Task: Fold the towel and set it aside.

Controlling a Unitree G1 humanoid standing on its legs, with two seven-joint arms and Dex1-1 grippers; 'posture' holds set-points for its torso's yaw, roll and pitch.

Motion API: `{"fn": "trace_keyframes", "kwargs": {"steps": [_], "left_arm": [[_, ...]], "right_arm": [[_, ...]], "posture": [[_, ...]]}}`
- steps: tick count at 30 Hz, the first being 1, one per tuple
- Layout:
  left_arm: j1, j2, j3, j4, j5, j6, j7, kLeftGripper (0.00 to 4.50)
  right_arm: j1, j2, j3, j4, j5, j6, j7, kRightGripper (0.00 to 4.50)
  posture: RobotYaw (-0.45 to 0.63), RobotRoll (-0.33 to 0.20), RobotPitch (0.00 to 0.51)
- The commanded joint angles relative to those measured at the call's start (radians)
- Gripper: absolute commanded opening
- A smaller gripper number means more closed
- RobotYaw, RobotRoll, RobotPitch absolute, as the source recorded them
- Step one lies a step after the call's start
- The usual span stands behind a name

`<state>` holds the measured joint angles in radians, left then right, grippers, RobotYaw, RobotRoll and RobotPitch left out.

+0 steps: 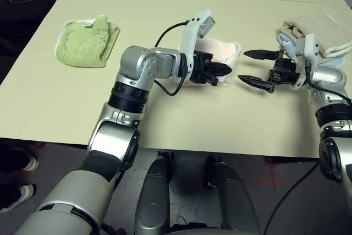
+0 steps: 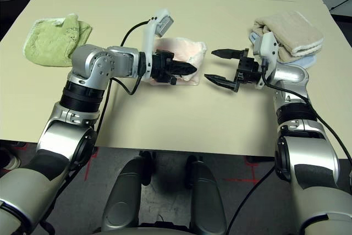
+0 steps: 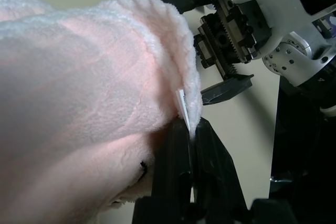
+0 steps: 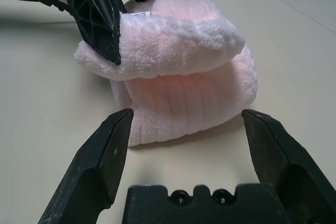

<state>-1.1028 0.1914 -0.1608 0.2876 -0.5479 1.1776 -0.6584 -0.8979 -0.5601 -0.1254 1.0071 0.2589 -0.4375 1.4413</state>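
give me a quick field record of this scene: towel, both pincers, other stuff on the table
pink towel: mid-table, folded over, one edge lifted
left pincer: shut on the pink towel edge
right pincer: open, level, facing the pink towel, not touching it
green towel: crumpled, on the table's left side
beige towel: folded, on the table's right side, stacked on a blue towel
table: pale beige top
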Motion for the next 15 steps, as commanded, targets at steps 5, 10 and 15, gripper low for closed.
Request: {"fn": "trace_keyframes", "kwargs": {"steps": [5,10,15], "left_arm": [[-0.007,-0.005,-0.020,0.011,0.047,-0.052,-0.020,1.69],[-0.054,-0.006,0.029,-0.059,0.011,0.001,-0.013,3.65],[-0.099,0.015,0.063,-0.145,-0.029,0.043,-0.039,4.48]], "right_arm": [[0.001,-0.008,-0.002,0.012,-0.007,-0.011,0.010,4.50],[0.001,-0.013,-0.002,0.020,-0.012,-0.012,0.008,4.50],[-0.012,-0.008,-0.002,0.027,-0.011,-0.012,0.009,4.50]], "posture": [[0.14,0.000,0.219],[0.15,0.000,0.218],[0.16,0.000,0.217]]}}
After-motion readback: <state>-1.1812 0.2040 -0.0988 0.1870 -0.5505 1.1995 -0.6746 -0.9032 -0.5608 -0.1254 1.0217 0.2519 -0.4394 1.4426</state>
